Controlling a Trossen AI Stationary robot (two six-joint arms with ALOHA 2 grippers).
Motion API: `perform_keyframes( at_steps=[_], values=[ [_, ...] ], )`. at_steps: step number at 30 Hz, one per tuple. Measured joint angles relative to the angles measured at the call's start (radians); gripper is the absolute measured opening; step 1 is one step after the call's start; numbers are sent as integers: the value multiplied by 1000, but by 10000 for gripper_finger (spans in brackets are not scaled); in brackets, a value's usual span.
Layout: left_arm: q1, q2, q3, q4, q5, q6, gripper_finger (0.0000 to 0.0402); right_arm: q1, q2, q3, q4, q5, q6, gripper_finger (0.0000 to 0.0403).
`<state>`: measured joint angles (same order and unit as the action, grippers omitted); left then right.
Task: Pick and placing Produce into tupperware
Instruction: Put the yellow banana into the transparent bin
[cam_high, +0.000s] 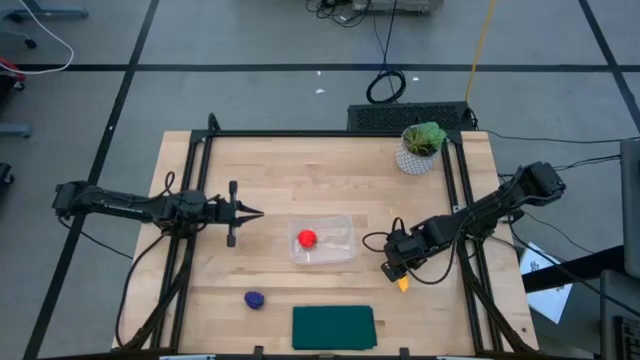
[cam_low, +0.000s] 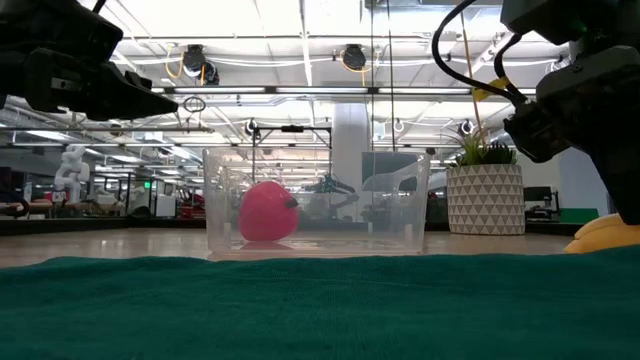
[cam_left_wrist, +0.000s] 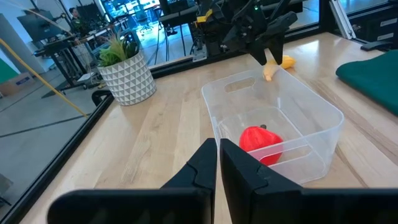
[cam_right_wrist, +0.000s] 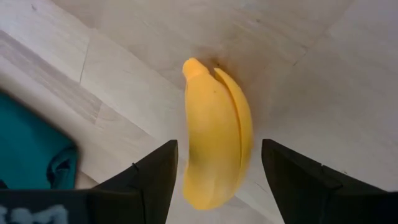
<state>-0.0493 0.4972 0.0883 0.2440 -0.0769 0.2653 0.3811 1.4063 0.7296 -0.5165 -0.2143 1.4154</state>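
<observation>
I see the yellow banana lying on the tabletop near its right edge, between my right gripper's parted jaws. The red piece sits inside the tupperware mid-table. Left gripper hovers closed.

The light wooden table is made of butcher-block planks and edged by a black metal frame. Near its middle stands the clear tupperware, resting directly on the wood. A potted green plant in a white patterned pot sits toward the far right corner. A dark green mat lies flat at the near edge, and the dark purple lump lies on the bare wood just to the left of it. The yellow banana lies on the wood to the right of the tub, near the table's right side.
</observation>
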Motion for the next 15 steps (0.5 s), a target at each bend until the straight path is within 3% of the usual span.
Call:
perform_keyframes(
  at_steps=[15],
  values=[
    [0,0,0,-10,0,0,26,1,54,2,29,1,-30,310]
  ],
)
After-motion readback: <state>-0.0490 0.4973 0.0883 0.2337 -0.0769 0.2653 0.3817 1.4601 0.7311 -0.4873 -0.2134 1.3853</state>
